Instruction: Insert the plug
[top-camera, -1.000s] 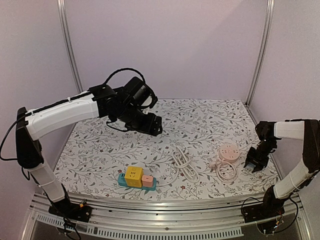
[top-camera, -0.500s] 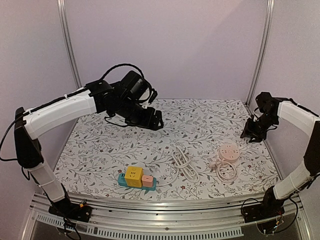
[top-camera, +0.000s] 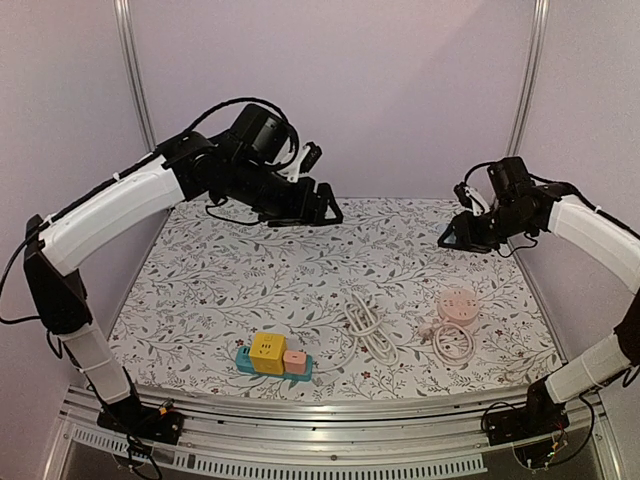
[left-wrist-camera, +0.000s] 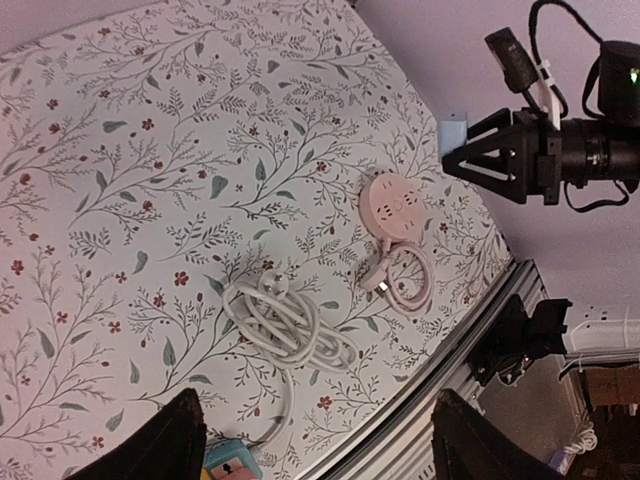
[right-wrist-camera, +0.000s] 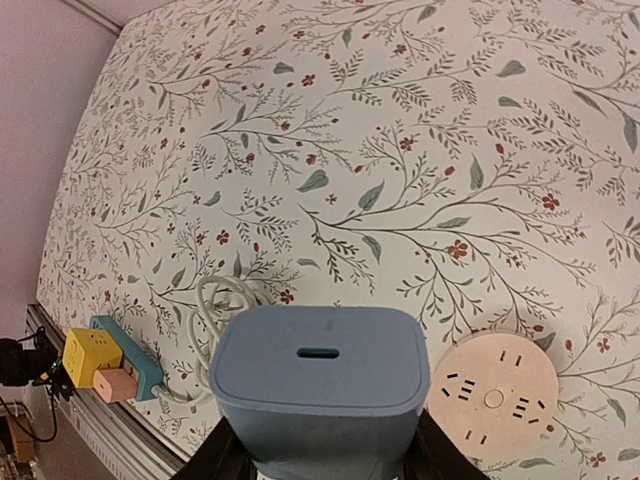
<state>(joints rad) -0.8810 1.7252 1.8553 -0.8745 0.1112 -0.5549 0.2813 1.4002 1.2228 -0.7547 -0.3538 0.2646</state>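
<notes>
The right gripper (right-wrist-camera: 318, 452) was clamped on the blue plug (right-wrist-camera: 318, 385), a squat block with a slot-shaped port on the face turned to the wrist camera, and held it in the air above the right side of the floral table (top-camera: 250, 270). In the right wrist view the round pink socket (right-wrist-camera: 492, 393) lay just beside and below the plug, face up with its holes in plain view. The socket's pink cord (left-wrist-camera: 405, 282) lay in a loose coil touching it on the near side. A white cable (left-wrist-camera: 285, 325), bundled in loops, lay near the middle of the table, apart from the socket, with one strand running toward the blue power strip (top-camera: 247, 361) at the near edge. That strip carried a yellow cube (top-camera: 267, 351) and a small pink adaptor (top-camera: 294, 360) side by side. The left gripper (left-wrist-camera: 320, 440) hung high over the far middle of the table, jaws wide apart and holding nothing, well apart from the right one.
</notes>
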